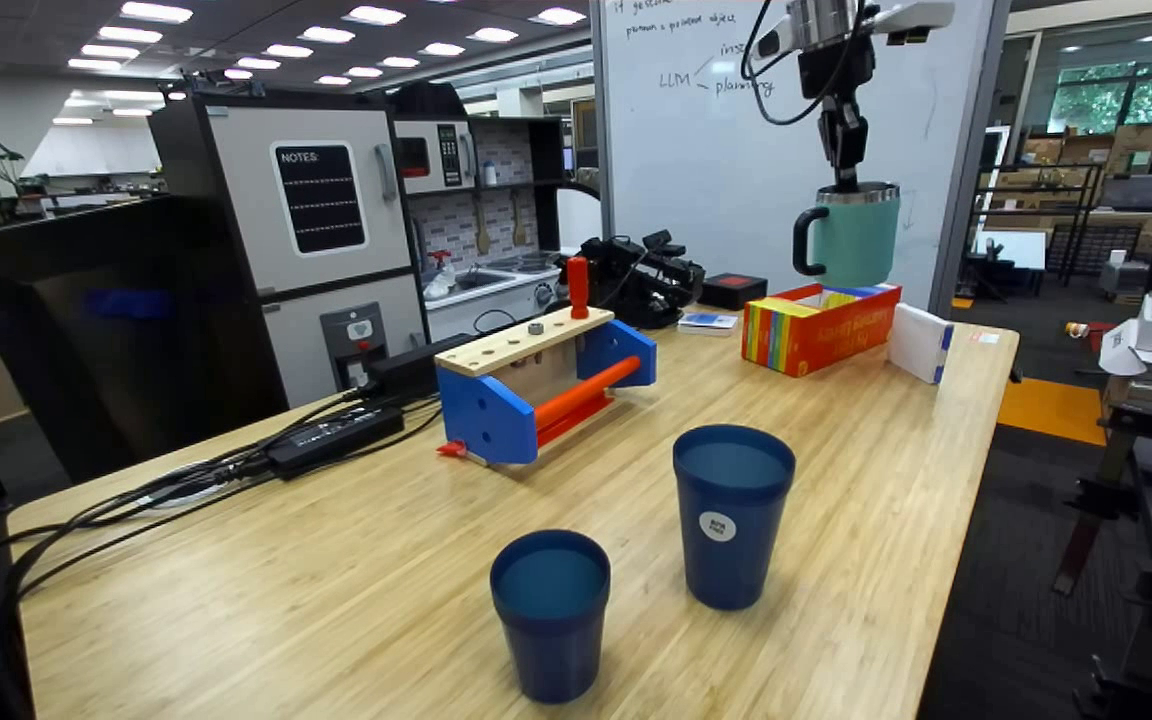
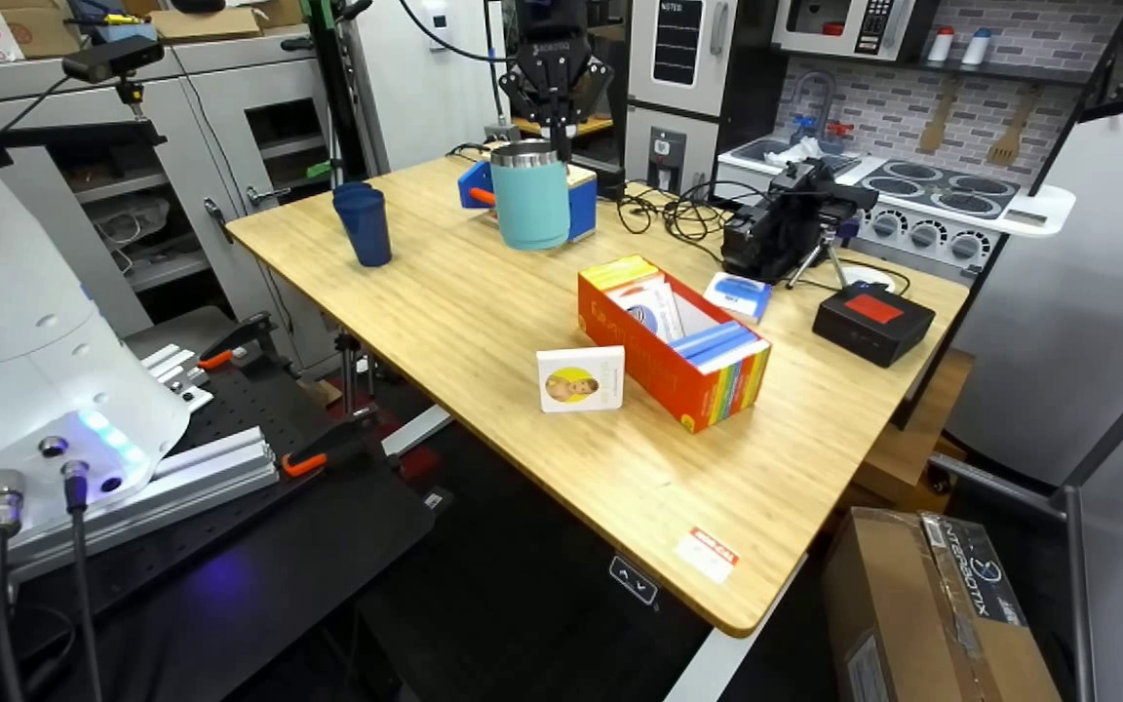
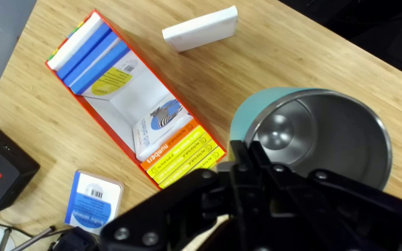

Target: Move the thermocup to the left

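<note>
since the claw [image 3: 248, 144] pinches the mug [image 1: 854, 240] at its rim, off-centre weight may tilt it loose | mug: hanging above the tabletop [image 1: 336, 570] | a low path could clip the book box [image 1: 841, 337]

Thermocup [image 1: 861, 240] in my pincer [image 3: 248, 144], over the table [image 1: 316, 600]. Wrist view: box [image 3: 136, 92] left of it, books [image 3: 187, 157] inside, loose book [image 3: 201, 30] standing beside. In an exterior view: near cup [image 1: 551, 640] before and left of far cup [image 1: 731, 550], toy workbench [image 1: 521, 345] behind both.
</note>
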You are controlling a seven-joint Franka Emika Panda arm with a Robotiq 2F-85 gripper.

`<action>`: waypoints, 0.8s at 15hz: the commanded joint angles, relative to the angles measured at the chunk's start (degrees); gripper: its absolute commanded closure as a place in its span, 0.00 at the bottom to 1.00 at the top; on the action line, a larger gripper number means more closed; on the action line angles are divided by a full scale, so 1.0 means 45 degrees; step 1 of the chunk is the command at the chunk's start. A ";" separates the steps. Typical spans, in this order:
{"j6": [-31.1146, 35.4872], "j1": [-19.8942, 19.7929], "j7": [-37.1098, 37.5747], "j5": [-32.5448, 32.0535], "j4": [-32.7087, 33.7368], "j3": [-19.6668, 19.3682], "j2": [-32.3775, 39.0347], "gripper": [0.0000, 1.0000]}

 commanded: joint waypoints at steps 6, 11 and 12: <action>0.0760 0.0701 -0.1351 -0.0696 0.0143 0.0712 0.0153 0.98; 0.1168 0.0181 -0.2796 -0.0200 -0.0503 0.0245 -0.0430 0.98; 0.0689 0.0292 -0.2138 -0.0382 -0.0062 0.0251 0.0003 0.94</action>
